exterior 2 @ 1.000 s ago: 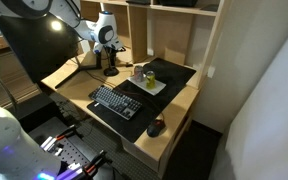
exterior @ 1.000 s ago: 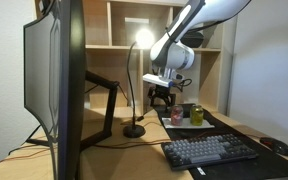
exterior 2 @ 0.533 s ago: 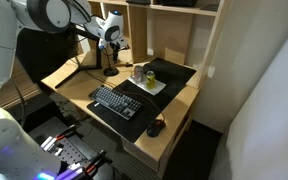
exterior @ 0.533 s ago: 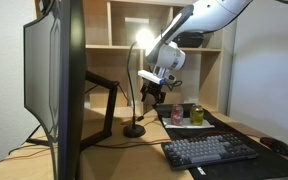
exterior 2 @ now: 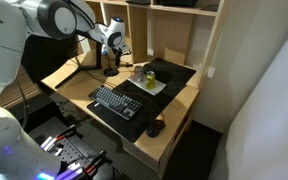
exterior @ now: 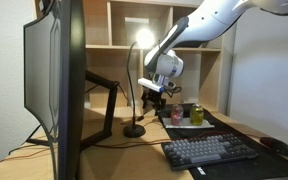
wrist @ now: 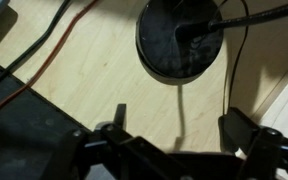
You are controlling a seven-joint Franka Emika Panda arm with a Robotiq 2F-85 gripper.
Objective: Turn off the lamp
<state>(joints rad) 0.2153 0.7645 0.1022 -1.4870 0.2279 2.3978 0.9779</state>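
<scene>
The slim black lamp stands on the wooden desk, its round base (exterior: 133,131) in front and its thin curved stem rising to a lit head (exterior: 143,38). In the wrist view its round flat base (wrist: 180,42) fills the top, with the stem foot on it. My gripper (exterior: 154,97) hangs above and just to one side of the base, near the stem, and it also shows in an exterior view (exterior 2: 112,52). Its fingers (wrist: 174,135) are spread wide apart and hold nothing.
A large monitor (exterior: 54,80) on a thick black arm (exterior: 106,100) stands beside the lamp. A tray with drink cans (exterior: 187,116), a keyboard (exterior: 209,152) on a black mat and a mouse (exterior: 277,146) lie nearby. Cables (wrist: 44,45) run across the desk. Shelves rise behind.
My gripper has moved toward the lamp stem and lowered slightly over the base. The lamp stays lit.
</scene>
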